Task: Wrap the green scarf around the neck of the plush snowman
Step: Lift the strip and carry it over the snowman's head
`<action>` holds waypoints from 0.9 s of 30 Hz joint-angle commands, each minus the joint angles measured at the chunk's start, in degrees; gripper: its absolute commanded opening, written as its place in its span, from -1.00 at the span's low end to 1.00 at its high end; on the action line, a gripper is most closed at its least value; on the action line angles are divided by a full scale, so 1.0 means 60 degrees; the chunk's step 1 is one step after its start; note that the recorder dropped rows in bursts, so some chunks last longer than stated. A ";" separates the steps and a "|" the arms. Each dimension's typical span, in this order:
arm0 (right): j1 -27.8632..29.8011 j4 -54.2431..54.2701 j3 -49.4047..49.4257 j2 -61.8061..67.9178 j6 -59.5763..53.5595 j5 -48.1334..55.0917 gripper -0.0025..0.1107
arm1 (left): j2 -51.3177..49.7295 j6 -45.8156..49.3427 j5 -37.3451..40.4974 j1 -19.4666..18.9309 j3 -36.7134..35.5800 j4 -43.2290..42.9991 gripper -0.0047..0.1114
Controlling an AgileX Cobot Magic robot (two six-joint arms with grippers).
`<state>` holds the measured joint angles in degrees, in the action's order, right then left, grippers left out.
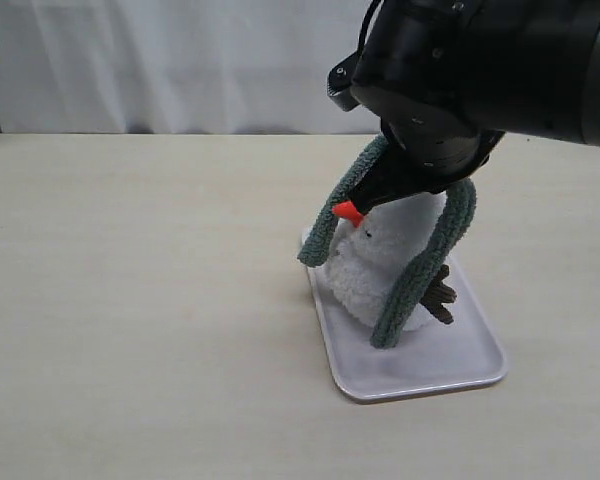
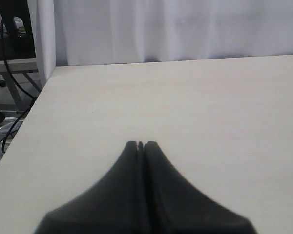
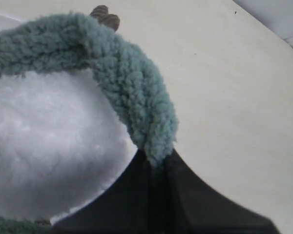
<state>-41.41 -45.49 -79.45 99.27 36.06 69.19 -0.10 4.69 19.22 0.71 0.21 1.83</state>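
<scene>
The plush snowman (image 1: 380, 270) stands on a white tray (image 1: 460, 365), orange nose (image 1: 347, 211) pointing left and one brown twig arm (image 1: 441, 297) on its right side. The green scarf (image 1: 425, 270) lies draped over its head, one end hanging down each side. My right gripper (image 3: 158, 158) is shut on the green scarf (image 3: 132, 92) just above the white fluffy head (image 3: 44, 146); in the exterior view its black body (image 1: 430, 130) hides the head's top. Over bare table, my left gripper (image 2: 141, 144) is shut with nothing in it.
The light wooden table (image 1: 130, 300) spreads to the left of the tray. White curtains (image 1: 160, 60) hang behind it. The table's edge, with cables and a stand (image 2: 12, 58) beyond it, shows in the left wrist view.
</scene>
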 commanded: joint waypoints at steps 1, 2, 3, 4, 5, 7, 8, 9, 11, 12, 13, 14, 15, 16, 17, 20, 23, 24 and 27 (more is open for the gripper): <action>0.0100 -0.0199 0.0151 -0.0025 0.0633 -0.0361 -0.88 | 0.0017 -0.0048 -0.0118 -0.0049 -0.0034 0.0063 -0.92; 0.0100 -0.0199 0.0134 -0.0049 0.0633 -0.0433 -0.88 | 0.0017 -0.0048 -0.0118 -0.0049 -0.0034 0.0063 -0.92; 0.0100 -0.0199 0.0134 -0.0049 0.0633 -0.0521 -0.88 | 0.0017 -0.0048 -0.0118 -0.0049 -0.0034 0.0063 -0.92; 0.0100 -0.0128 0.0134 -0.0115 0.0590 -0.0608 -0.88 | 0.0017 -0.0048 -0.0118 -0.0049 -0.0034 0.0063 -0.92; 0.0100 -0.0003 0.0115 -0.0160 0.0547 -0.0761 -0.88 | 0.0017 -0.0048 -0.0118 -0.0049 -0.0034 0.0063 -0.92; 0.0100 0.0427 -0.0014 -0.0273 0.0336 -0.0933 -0.88 | 0.0017 -0.0048 -0.0118 -0.0049 -0.0034 0.0063 -0.92; 0.0100 0.0755 -0.0140 -0.0347 0.0120 -0.1038 -0.88 | 0.0017 -0.0048 -0.0118 -0.0049 -0.0034 0.0063 -0.92; 0.0100 0.1063 -0.0263 -0.0435 -0.0061 -0.1121 -0.88 | 0.0017 -0.0048 -0.0118 -0.0049 -0.0034 0.0063 -0.92; 0.0100 0.1941 -0.0600 -0.0610 -0.0504 -0.1390 -0.88 | 0.0017 -0.0048 -0.0118 -0.0049 -0.0034 0.0045 -0.92; 0.0100 0.2293 -0.0746 -0.0691 -0.0698 -0.1519 -0.88 | 0.0017 -0.0048 -0.0118 -0.0049 -0.0034 0.0045 -0.92; 0.0100 0.2743 -0.0864 -0.0798 -0.0895 -0.1710 -0.88 | 0.0017 -0.0048 -0.0118 -0.0049 -0.0034 0.0045 -0.92; 0.0100 0.3123 -0.0943 -0.0890 -0.1049 -0.1922 -0.88 | 0.0017 -0.0048 -0.0118 -0.0049 -0.0034 0.0045 -0.92; 0.0100 0.3410 -0.0982 -0.0963 -0.1145 -0.2093 -0.88 | 0.0017 -0.0048 -0.0118 -0.0049 -0.0034 0.0045 -0.92; 0.0100 0.3651 -0.0986 -0.1043 -0.1166 -0.2319 -0.88 | 0.0017 -0.0048 -0.0118 -0.0049 -0.0034 0.0045 -0.92; 0.0100 0.3814 -0.0986 -0.1097 -0.1166 -0.2515 -0.88 | 0.0017 -0.0048 -0.0118 -0.0049 -0.0034 0.0045 -0.92; 0.0100 0.3799 -0.0947 -0.1056 -0.1128 -0.2600 -0.88 | 0.0017 -0.0048 -0.0118 -0.0049 -0.0034 0.0045 -0.92; 0.0100 0.3215 -0.0604 -0.0952 -0.0677 -0.2862 -0.88 | 0.0017 -0.0048 -0.0118 -0.0049 -0.0034 0.0045 -0.92; 0.0100 0.2917 -0.0447 -0.0952 -0.0402 -0.2964 -0.88 | 0.0017 -0.0048 -0.0118 -0.0049 -0.0034 0.0045 -0.92; 0.0100 0.1657 0.0056 -0.0952 0.0716 -0.3017 -0.88 | 0.0017 -0.0048 -0.0118 -0.0049 -0.0034 0.0045 -0.92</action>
<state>-41.32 -29.25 -81.27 93.47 35.08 51.94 -0.10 4.69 19.22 0.71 0.21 1.83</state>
